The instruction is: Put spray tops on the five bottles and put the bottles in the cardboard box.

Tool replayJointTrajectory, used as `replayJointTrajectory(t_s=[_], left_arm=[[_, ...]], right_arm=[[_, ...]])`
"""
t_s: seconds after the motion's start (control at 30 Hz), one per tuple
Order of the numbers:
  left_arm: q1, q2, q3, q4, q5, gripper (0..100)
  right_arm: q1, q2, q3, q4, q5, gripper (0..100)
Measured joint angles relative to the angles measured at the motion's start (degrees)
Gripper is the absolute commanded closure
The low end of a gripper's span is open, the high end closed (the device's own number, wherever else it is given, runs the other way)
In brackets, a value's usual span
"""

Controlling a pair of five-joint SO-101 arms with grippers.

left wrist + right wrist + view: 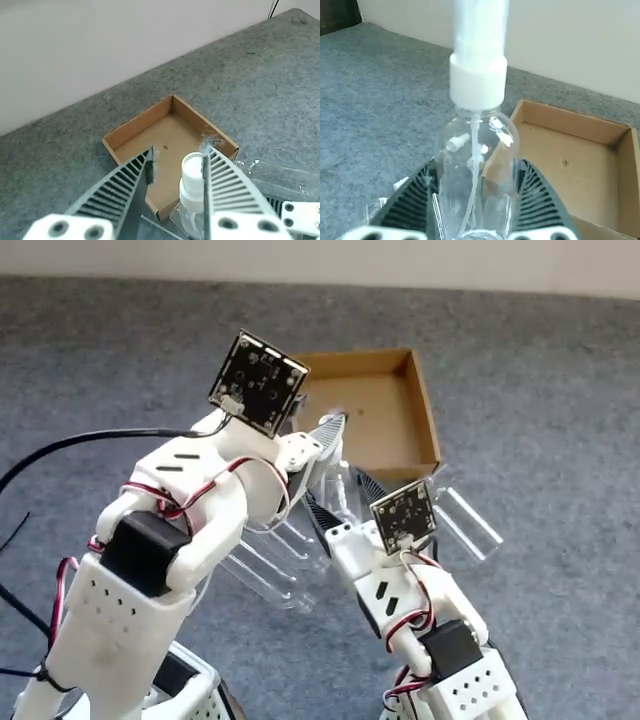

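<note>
Right claw: pinching a clear bottle by its body and holding it upright, centre of the high frame, just below the box.
Spray top: white, seated on that bottle's neck. Whether it is screwed tight cannot be told.
Left claw: partly closed, fingers either side of the spray top from above, not closed on it.
Box: cardboard, open, upper centre of the high frame, just beyond both claws. No bottle in it yet.
Other bottles: clear, lying on the bench at centre frame, left and right of the right arm. Their count and whether they carry tops cannot be told.
Progress: early. The first bottle appears to be at the capping step. Judged remaining: boxing this one, then capping and boxing the rest.
</note>
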Motion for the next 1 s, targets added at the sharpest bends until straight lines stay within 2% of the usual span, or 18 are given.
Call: replayJointTrajectory(t_s=[0.53, 0.73, 1.0], left_arm=[[-0.35, -0.26, -2.99, 0.00, -0.09, 85], [-0.88, -0.18, -5.36, 0.35, -0.09, 77], [-0.53, -5.01, -13.19, 11.52, -0.18, 77]], right_arm=[[0.26, -12.40, 0.09, 2.37, 0.00, 99.4], [0.26, -13.10, 0.00, 2.37, 0.09, 99.4], [0.09, -8.97, -1.58, 2.20, 0.09, 99.4]])
